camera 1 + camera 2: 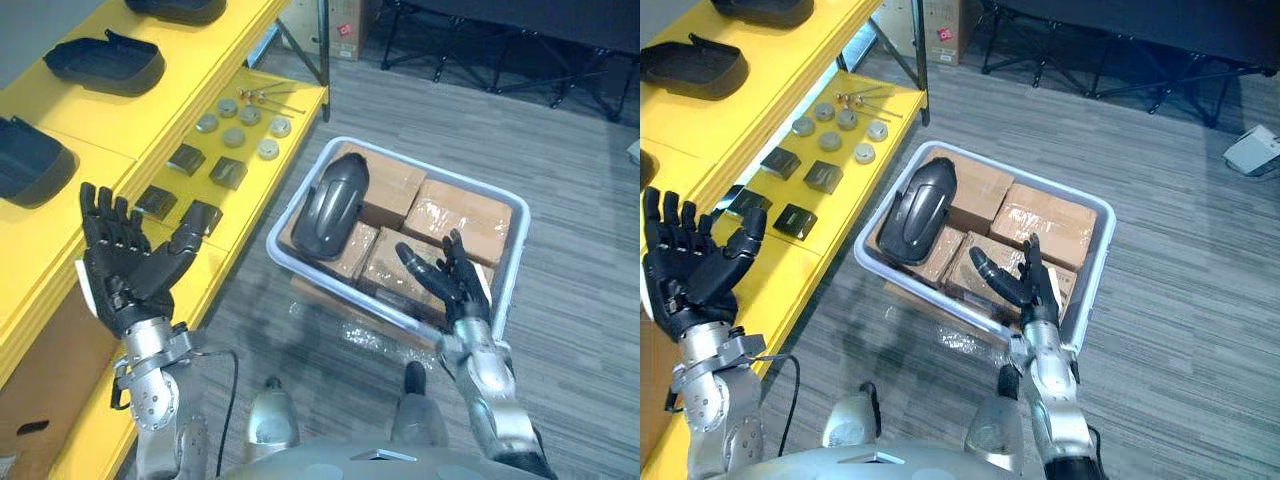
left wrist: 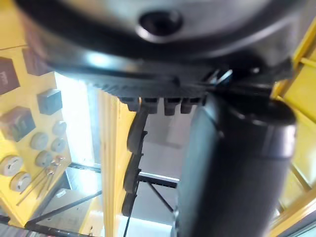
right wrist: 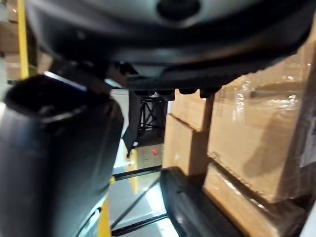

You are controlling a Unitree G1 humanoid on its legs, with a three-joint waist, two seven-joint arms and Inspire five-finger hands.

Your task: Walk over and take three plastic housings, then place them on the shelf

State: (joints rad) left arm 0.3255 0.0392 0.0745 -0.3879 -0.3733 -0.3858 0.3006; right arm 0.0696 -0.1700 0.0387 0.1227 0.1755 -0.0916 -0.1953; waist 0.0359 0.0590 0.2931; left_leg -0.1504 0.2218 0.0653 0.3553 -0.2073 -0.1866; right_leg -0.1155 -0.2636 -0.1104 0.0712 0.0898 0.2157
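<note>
Yellow shelf (image 1: 100, 120) boards are running along my left side, and three dark plastic housings are lying in a row on the top level: the nearest housing (image 1: 28, 160), the middle housing (image 1: 105, 62) and the farthest housing (image 1: 178, 8). On the lower level, round metal discs (image 1: 233, 137) are sitting in a cluster, with thin bolts (image 1: 275, 98) beyond them and dark square blocks (image 1: 228, 172) on the nearer side.

I am holding my left hand (image 1: 125, 270) up in front of that lower level, palm turned towards me. Its fingers are standing straight and spread wide, its thumb is angling out to the side, and it is gripping nothing.

Further right, a white tub (image 1: 515, 240) is sitting on the grey floor (image 1: 580, 300), packed with cardboard boxes (image 1: 460, 215) wrapped in clear film. A fourth housing (image 1: 330, 205) is lying on top of the boxes at the tub's left end, its rounded back facing up.

I am reaching my right hand (image 1: 455, 285) over the tub's near right corner, well apart from the fourth housing. Its fingers are spreading loosely open and are closing on nothing. I cannot tell whether they are brushing the film on the box below them.
</note>
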